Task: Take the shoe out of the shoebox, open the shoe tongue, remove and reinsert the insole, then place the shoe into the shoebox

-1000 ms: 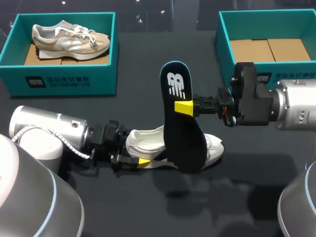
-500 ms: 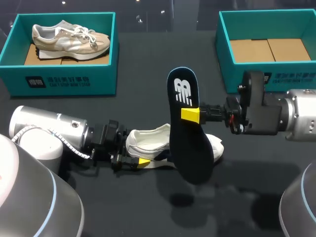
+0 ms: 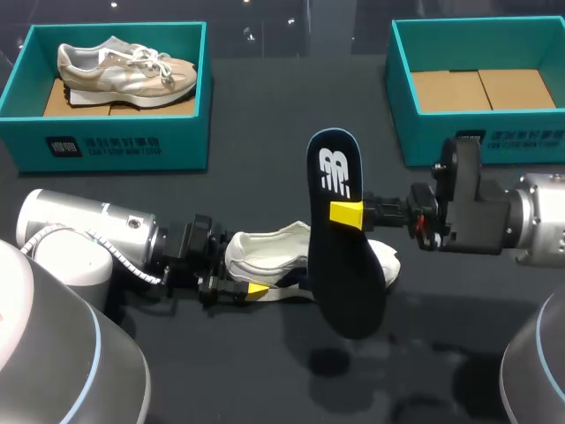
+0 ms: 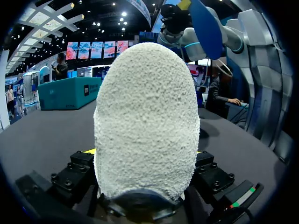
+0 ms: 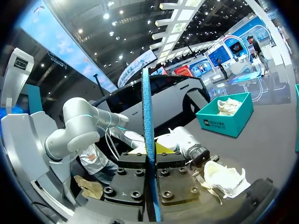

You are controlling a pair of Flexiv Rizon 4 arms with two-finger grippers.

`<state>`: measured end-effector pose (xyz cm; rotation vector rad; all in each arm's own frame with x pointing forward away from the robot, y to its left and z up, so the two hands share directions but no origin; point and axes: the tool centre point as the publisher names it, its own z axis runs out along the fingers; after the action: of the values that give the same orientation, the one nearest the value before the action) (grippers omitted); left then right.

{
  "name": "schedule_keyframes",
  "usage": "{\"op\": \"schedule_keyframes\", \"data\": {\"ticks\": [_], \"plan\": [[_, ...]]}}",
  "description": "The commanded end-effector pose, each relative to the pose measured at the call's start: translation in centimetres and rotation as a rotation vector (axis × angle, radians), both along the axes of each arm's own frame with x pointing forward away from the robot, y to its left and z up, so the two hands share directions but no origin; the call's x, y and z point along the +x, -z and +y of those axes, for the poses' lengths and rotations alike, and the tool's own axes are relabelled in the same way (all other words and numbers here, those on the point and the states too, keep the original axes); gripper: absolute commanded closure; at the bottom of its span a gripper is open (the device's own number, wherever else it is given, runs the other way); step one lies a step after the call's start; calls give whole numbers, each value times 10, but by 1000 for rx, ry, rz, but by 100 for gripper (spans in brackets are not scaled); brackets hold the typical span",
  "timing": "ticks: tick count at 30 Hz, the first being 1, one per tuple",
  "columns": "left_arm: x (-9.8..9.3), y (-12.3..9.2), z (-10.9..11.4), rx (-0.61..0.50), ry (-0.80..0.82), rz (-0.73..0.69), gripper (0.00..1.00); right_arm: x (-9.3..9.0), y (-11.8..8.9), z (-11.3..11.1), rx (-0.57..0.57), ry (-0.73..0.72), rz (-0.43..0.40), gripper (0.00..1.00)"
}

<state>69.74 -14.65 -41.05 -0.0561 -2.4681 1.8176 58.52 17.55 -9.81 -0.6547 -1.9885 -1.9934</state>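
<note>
A white shoe [image 3: 265, 258] lies on its side on the dark table, its heel wedged between the fingers of my left gripper [image 3: 250, 268], which is shut on it. That fuzzy white heel [image 4: 145, 121] fills the left wrist view, with the gripper [image 4: 145, 168] on both sides of it. My right gripper [image 3: 346, 213] is shut on a dark insole [image 3: 340, 265] with a white logo, held on edge above the shoe's toe. In the right wrist view the insole's blue edge [image 5: 148, 130] rises from between the shut gripper [image 5: 152, 161], and the shoe [image 5: 225, 177] lies beyond it.
A teal shoebox [image 3: 26, 106] at the back left holds a beige sneaker [image 3: 124, 69]. A second teal shoebox [image 3: 399, 88] at the back right shows only its cardboard floor. Dark table surface stretches between the boxes and in front of the shoe.
My right gripper has carried the insole to the right and a little toward the front. The left arm and the white shoe have stayed put.
</note>
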Motion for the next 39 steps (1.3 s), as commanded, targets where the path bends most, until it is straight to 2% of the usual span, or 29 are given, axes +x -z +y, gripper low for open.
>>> {"op": "schedule_keyframes", "data": {"ticks": [1,3,4,6,7,8,9,19,26,34,39], "plan": [[0,0,0,1,1,1,100,-6,-4,2,-5,15,0,100],[0,0,0,1,1,1,100,-6,-4,2,-5,15,0,100],[-1,-1,-1,0,1,-1,97,-6,-4,2,-5,15,0,100],[-2,-2,-1,2,10,-8,75,-6,-4,2,-5,15,0,100],[-2,-2,-1,3,8,-9,62,-6,-4,2,-5,15,0,100],[-2,-2,-1,3,8,-8,34,-6,-4,2,-5,15,0,100],[-2,-2,-1,5,7,-7,0,-6,-4,2,-5,15,0,100],[0,-7,3,64,-22,-34,0,-6,-4,2,-5,15,0,100],[1,-12,14,185,-27,-63,0,-6,-4,2,-5,15,0,100],[3,-23,32,333,-3,-19,0,-6,-4,2,-5,15,0,100],[3,-23,32,333,-3,-19,0,-6,-4,2,-5,15,0,100]]}}
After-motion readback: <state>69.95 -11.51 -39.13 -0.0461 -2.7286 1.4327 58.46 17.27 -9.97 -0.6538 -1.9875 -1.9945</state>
